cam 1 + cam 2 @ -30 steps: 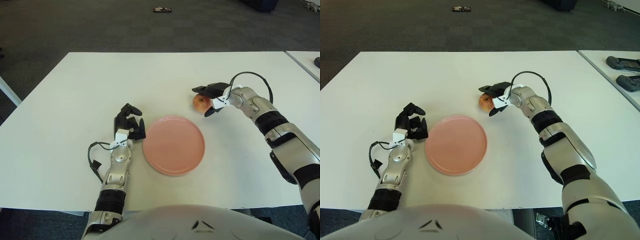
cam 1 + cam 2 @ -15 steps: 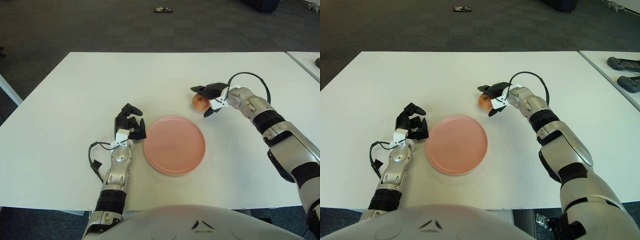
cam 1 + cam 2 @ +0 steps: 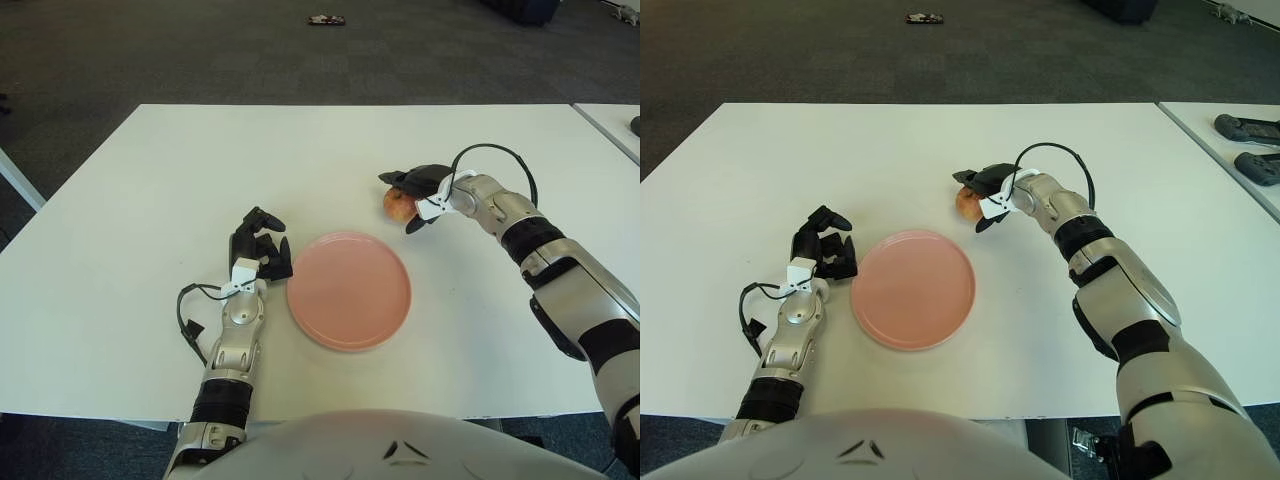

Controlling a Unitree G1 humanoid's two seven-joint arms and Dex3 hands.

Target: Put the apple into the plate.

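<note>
A small red-yellow apple (image 3: 397,204) sits behind the right rim of the round pink plate (image 3: 348,289) on the white table (image 3: 150,200). My right hand (image 3: 412,198) is open around the apple, with black fingers (image 3: 413,178) over its top and the thumb low on its right side. Apple and hand are just behind the plate's far right rim, not over it. Beside the plate's left rim is my left hand (image 3: 259,246), loosely bent and holding nothing.
A second table (image 3: 1230,150) stands at the right, carrying two dark controllers (image 3: 1245,127). A small dark object (image 3: 324,19) lies on the carpet beyond the table's far edge.
My right hand and the apple have shifted slightly left. The left hand and the plate have not moved.
</note>
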